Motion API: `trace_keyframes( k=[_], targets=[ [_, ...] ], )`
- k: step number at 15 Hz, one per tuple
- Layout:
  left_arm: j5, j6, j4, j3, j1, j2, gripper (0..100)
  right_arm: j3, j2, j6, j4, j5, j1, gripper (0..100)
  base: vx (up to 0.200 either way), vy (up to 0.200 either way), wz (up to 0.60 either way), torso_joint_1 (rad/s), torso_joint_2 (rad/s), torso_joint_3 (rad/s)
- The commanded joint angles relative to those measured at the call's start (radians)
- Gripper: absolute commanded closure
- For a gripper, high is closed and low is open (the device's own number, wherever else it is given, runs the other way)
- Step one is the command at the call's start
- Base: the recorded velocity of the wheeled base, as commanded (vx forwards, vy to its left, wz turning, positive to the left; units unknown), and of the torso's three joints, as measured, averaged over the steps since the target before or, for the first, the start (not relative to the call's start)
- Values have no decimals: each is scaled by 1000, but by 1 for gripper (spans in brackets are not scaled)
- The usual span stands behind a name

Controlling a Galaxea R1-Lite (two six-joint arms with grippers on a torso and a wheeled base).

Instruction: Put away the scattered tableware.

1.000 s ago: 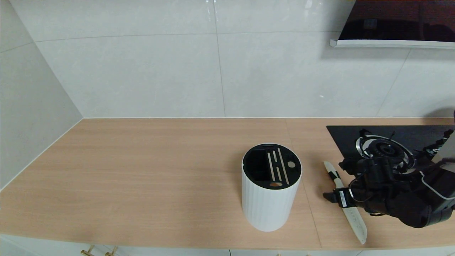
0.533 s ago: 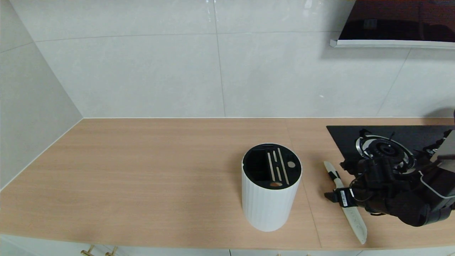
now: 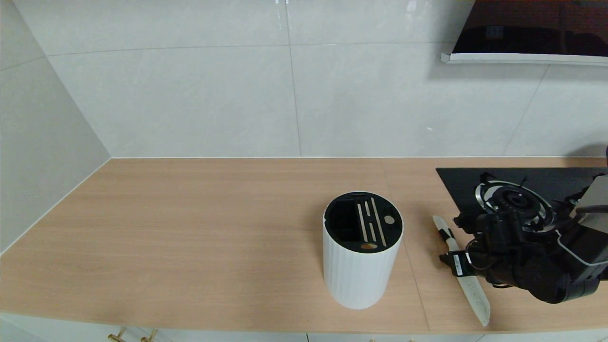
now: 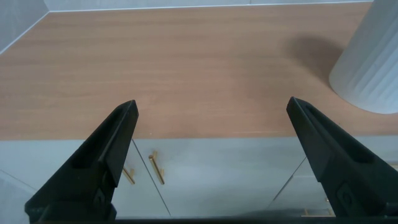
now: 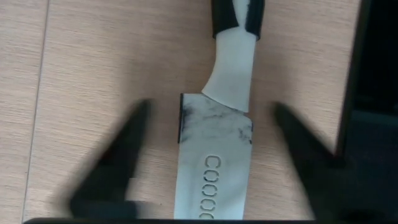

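A pale tiled wall (image 3: 199, 95) is rising behind the knife holder, and a light wooden countertop (image 3: 190, 228) is running beneath it. To the holder's right and a little farther back, a black glass gas hob (image 3: 453, 183) is sitting flush in the countertop, its burner (image 3: 510, 199) ringed by a metal pan support. The knife holder (image 3: 361, 266) – a white ribbed cylinder – is standing upright near the counter's front edge; its black top is showing one large open compartment on the left, thin slots beside it and a small round hole. The right gripper (image 5: 214, 165) is hanging low to the holder's right, its jaws spread wide and straddling the knife, with bare wood showing between each finger and the blade. The left gripper (image 4: 214, 162) is hovering at the counter's front edge to the holder's left, its jaws likewise parted and holding nothing. The ceramic knife (image 3: 468, 285) is lying flat on the countertop just right of the holder, between it and the hob – its black-and-white handle pointing toward the wall, its white blade toward the front edge. Below the counter edge left of the holder, two small brass cabinet handles (image 4: 155, 168) are showing.
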Motion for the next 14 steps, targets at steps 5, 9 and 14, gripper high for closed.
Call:
trace_keyframes(
  k=[5, 9, 14],
  targets=[
    [0, 0, 0, 0, 0, 2, 0, 3, 37, -3, -41, -7, -1, 100, 0, 0, 0, 0, 0, 0],
    [0, 0, 0, 0, 0, 2, 0, 3, -11, 1, -42, -9, -2, 100, 0, 0, 0, 0, 0, 0],
    [0, 3, 0, 0, 0, 2, 0, 10, -246, 17, 2, -9, -1, 100, 0, 0, 0, 0, 0, 0]
  ],
)
